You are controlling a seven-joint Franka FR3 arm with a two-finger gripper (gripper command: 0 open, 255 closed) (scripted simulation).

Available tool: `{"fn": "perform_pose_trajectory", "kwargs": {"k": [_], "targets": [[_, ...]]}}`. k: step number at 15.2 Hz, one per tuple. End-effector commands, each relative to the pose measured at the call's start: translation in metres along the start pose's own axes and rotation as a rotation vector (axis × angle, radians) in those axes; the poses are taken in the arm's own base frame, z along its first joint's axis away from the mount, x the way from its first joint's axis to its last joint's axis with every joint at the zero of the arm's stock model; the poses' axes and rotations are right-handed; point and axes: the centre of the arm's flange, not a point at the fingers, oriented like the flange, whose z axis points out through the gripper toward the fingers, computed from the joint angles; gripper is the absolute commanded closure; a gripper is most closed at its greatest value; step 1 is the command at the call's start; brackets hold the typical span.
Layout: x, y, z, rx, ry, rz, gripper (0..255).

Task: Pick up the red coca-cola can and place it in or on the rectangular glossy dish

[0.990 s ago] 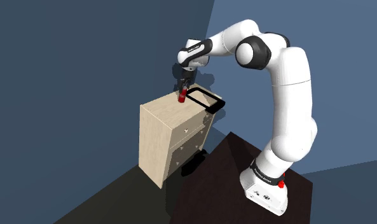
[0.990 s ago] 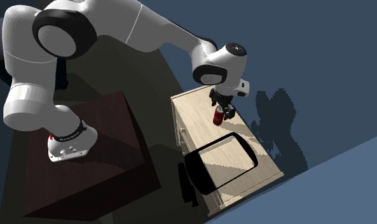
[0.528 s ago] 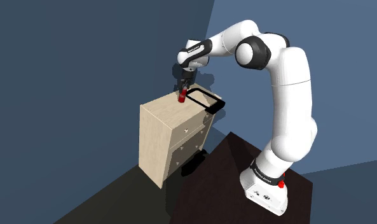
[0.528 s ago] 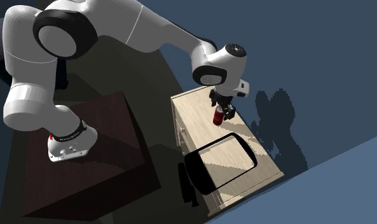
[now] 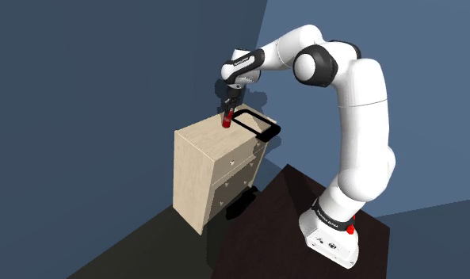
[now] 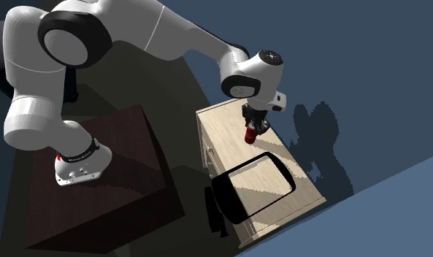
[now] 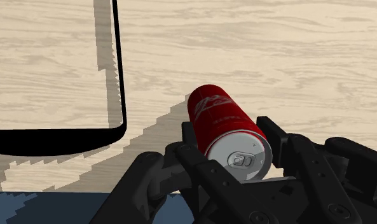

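Two fingers [image 7: 277,139] of the gripper [image 7: 230,137] clasp the can [image 7: 219,118] near its top. The can stands at the far part of the dresser [image 5: 201,170] top, and whether it has left the wood cannot be told. The dish [image 5: 265,133] lies just to the can's right in the shoulder view, apart from it.

With so high a grip, the can may swing or slip during the carry. Its base could catch the dish's black rim if moved across too low. One end of the dish seems to overhang the dresser's edge, so a can set down there might tip it.

The dresser top is pale wood grain. Blue walls stand behind it, over a dark floor.
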Motion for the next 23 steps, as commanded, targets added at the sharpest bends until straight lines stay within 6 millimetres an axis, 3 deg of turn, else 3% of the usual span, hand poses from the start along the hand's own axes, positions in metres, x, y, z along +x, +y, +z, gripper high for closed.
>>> {"fn": "perform_pose_trajectory", "kwargs": {"k": [1,23], "targets": [[0.000,0.000,0.000,0.000,-0.001,0.000,255],[0.000,0.000,-0.110,0.000,-0.001,0.000,255]]}}
